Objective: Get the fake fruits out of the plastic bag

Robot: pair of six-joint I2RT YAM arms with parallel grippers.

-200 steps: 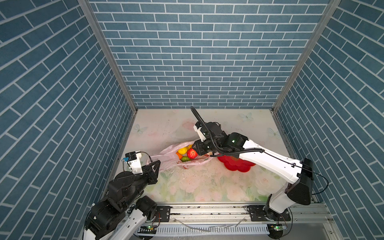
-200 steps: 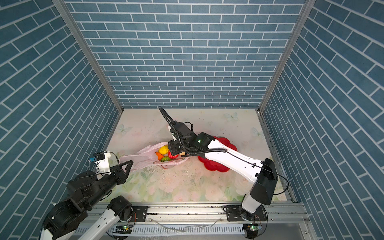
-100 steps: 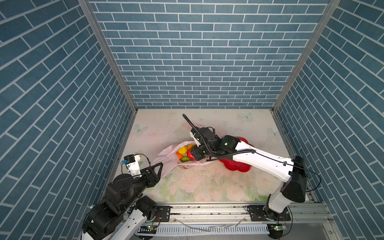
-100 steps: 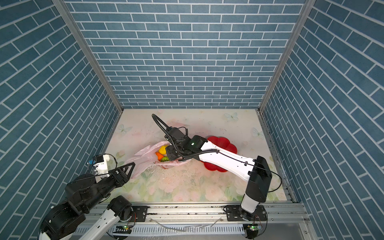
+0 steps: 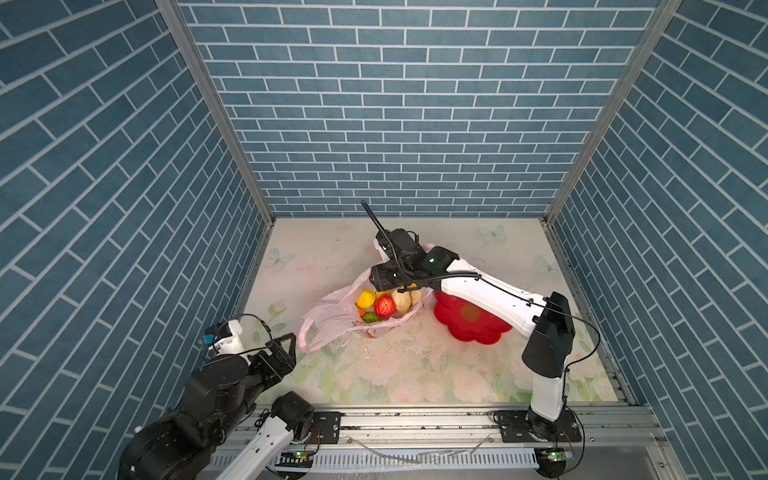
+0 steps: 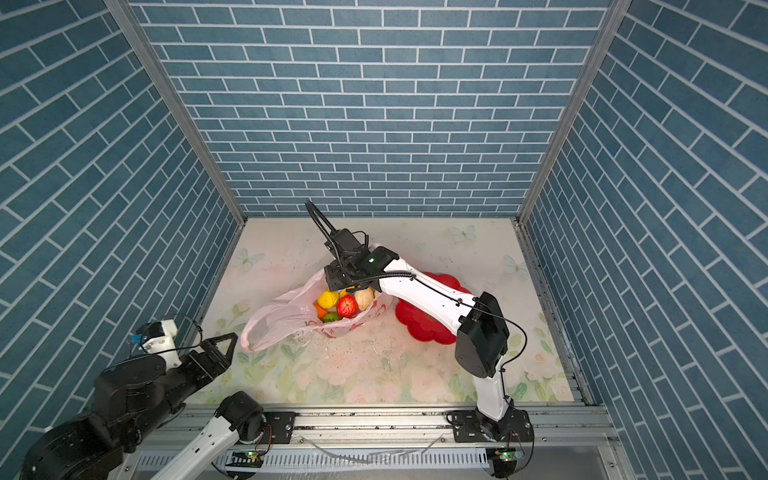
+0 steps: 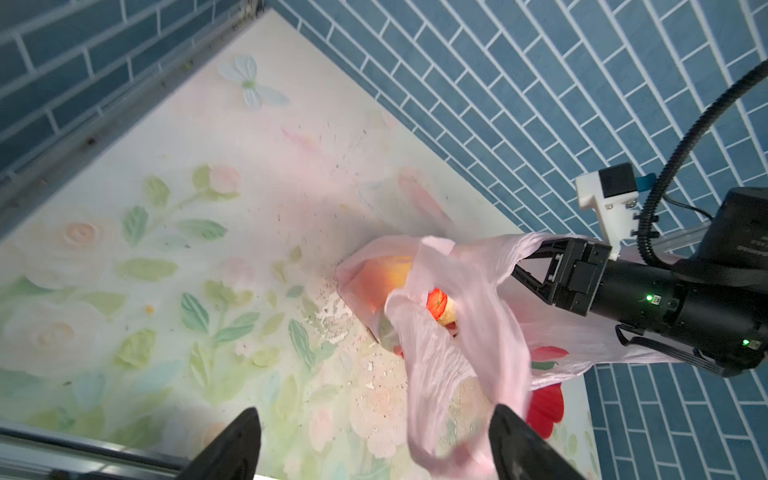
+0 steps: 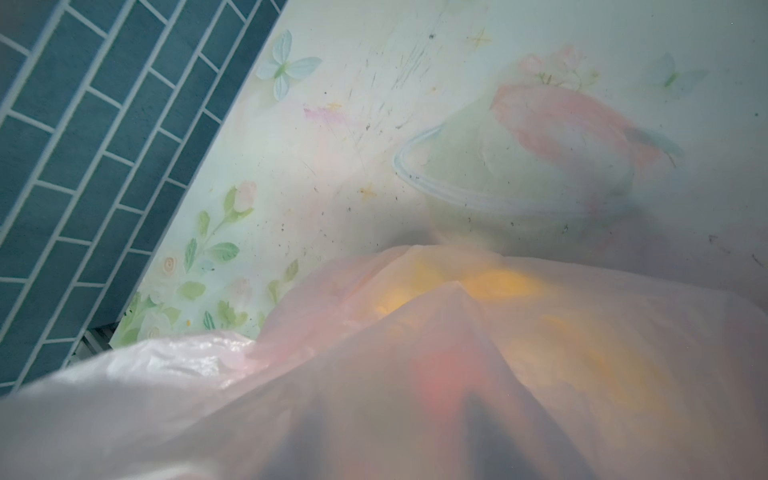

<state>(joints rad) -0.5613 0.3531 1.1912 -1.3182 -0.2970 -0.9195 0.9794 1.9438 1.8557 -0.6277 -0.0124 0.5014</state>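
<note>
The pink plastic bag [image 5: 332,320] [image 6: 282,316] lies on the table with its mouth gaping upward. Inside it show the fake fruits: a yellow one [image 5: 365,298], a red one [image 5: 384,305], a cream one [image 5: 402,300], a green one [image 5: 371,318] and an orange one [image 5: 360,312]. My left gripper [image 7: 376,449] is open at the near left, and a slack bag handle [image 7: 436,395] is loose just beyond its fingers. My right gripper [image 8: 399,432] sits at the bag's far rim, fingers apart under the draped film [image 8: 374,374].
A red flower-shaped dish [image 5: 469,316] [image 6: 419,320] lies right of the bag, partly under my right arm. The left wall stands close behind my left arm. The metal rail [image 5: 415,419] runs along the table's front edge.
My left gripper has opened and let go of the bag handle, which went slack. The right gripper's fingers have spread wider at the far rim, and the bag mouth gapes more.
</note>
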